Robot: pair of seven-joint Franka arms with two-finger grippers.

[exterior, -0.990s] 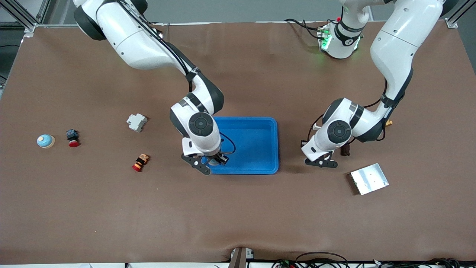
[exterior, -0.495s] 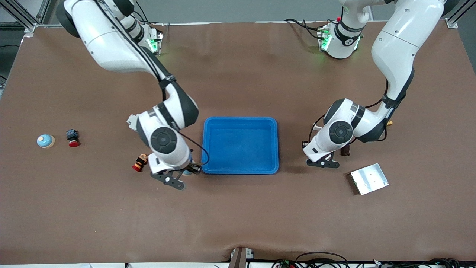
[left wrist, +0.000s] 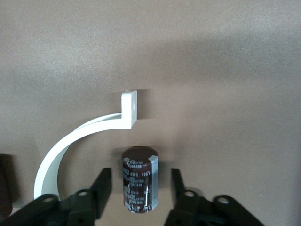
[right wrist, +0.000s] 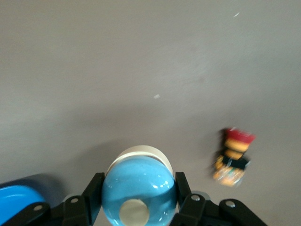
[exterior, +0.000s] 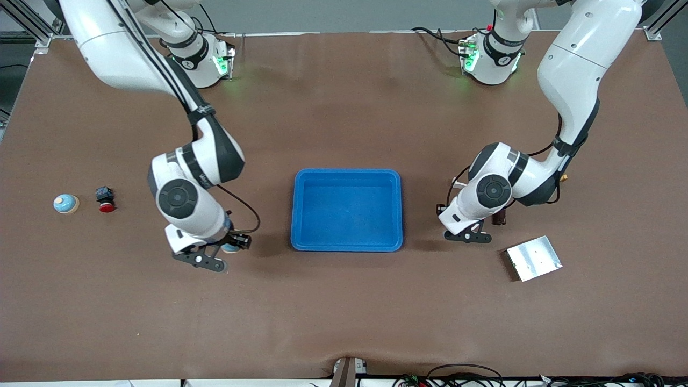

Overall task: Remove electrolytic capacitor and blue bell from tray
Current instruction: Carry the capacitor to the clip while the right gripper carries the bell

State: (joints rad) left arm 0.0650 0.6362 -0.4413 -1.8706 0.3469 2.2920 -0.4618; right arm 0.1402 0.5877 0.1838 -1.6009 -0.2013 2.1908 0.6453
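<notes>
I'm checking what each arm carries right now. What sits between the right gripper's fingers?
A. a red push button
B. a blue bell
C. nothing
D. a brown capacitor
B: the right wrist view shows the right gripper shut on the rounded blue bell, over the table at the right arm's end of the blue tray.

Even, bright overhead light fills the front view, with soft shadows under both arms. The glossy blue domed bell [right wrist: 138,190] between the right gripper's fingers [right wrist: 94,188] shows small glints, while the red-capped orange-and-black figure [right wrist: 232,156] beside them smears with motion blur.
</notes>
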